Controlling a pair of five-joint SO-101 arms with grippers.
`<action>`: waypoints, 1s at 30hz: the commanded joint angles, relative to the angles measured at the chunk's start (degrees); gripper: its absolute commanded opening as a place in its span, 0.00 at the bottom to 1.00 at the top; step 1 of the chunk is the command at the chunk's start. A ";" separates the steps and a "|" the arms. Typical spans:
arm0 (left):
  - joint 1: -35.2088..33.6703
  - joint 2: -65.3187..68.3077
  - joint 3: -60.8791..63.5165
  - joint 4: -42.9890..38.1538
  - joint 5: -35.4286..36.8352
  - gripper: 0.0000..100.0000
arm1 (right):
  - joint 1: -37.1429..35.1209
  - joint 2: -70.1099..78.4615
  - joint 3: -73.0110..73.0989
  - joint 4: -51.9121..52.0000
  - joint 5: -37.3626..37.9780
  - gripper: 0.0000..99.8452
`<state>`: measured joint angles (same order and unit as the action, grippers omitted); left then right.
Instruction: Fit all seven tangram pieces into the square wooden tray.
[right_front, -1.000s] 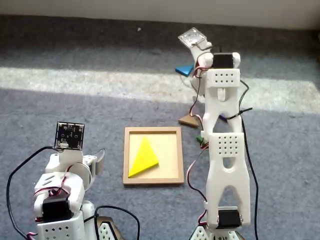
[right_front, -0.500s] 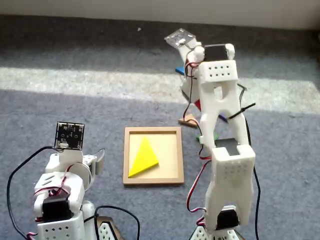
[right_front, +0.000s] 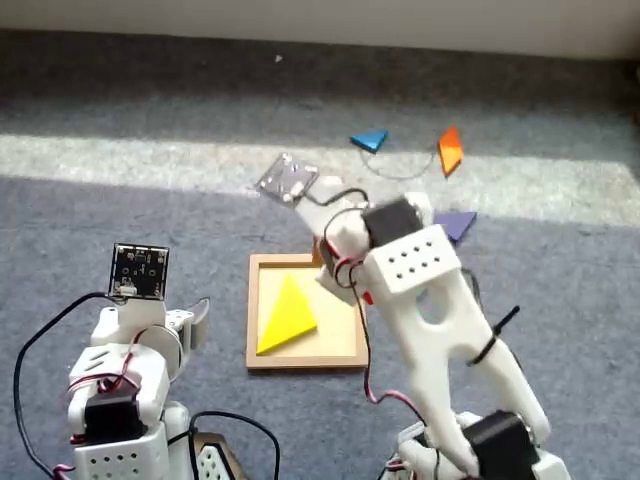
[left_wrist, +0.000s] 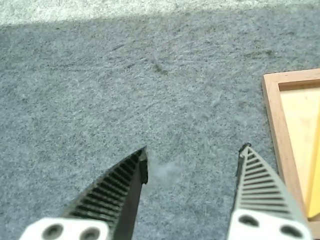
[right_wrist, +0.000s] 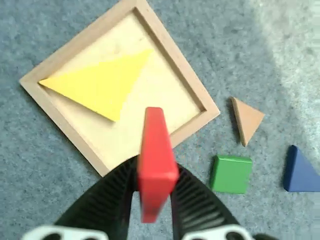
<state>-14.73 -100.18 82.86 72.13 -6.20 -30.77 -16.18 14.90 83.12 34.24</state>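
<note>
Right wrist view: right hand (right_wrist: 155, 170) clamped on red piece (right_wrist: 156, 150), edge-on above tray (right_wrist: 176, 59), near yellow triangle (right_wrist: 97, 85). Turn flat, lower into free corner, release once seated. Left hand (left_wrist: 194, 150) spread wide.

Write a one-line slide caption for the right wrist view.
Right gripper holds red piece over tray containing yellow triangle.

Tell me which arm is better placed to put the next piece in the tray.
Right. The right tool is shut on the red piece over the tray rim. The left tool is open and empty above carpet beside the tray.
</note>
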 joint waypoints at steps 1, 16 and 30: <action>-0.57 -0.57 -0.31 -0.79 0.44 0.29 | -4.09 -10.86 16.75 -10.86 0.44 0.01; -0.66 -0.57 -0.31 -0.70 0.35 0.29 | -9.27 -10.95 31.96 -22.29 5.71 0.01; -0.66 -0.57 -0.31 -0.70 0.35 0.29 | -9.10 -10.15 36.62 -24.13 8.62 0.01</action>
<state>-14.73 -100.18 82.86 72.13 -6.20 -39.56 -24.79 51.74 60.18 41.63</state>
